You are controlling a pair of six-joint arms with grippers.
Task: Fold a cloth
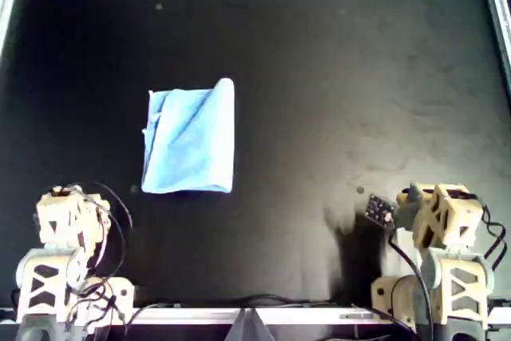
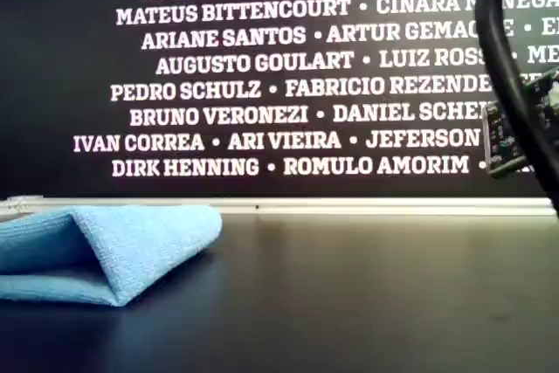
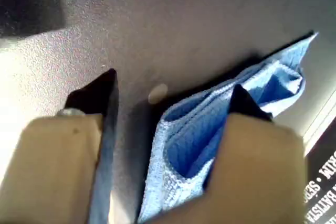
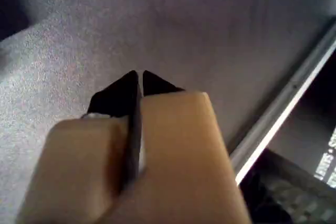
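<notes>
Desk (image 1: 335,101): flat black matte top, edged by a pale metal rim along the far side and both lateral sides in the overhead view. Lying directly on it: one cloth (image 1: 190,138), light blue, folded into an upright rectangle of several layers, left of centre in the overhead view, resting flat with its fold rounded toward the exterior view's right.

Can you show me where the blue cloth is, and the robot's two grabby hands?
cloth (image 1: 190,140): overhead view, middle of the folded fabric.
left gripper (image 3: 173,90): left wrist view, gap between its spread fingers.
right gripper (image 4: 139,74): right wrist view, where its closed fingertips meet.
</notes>
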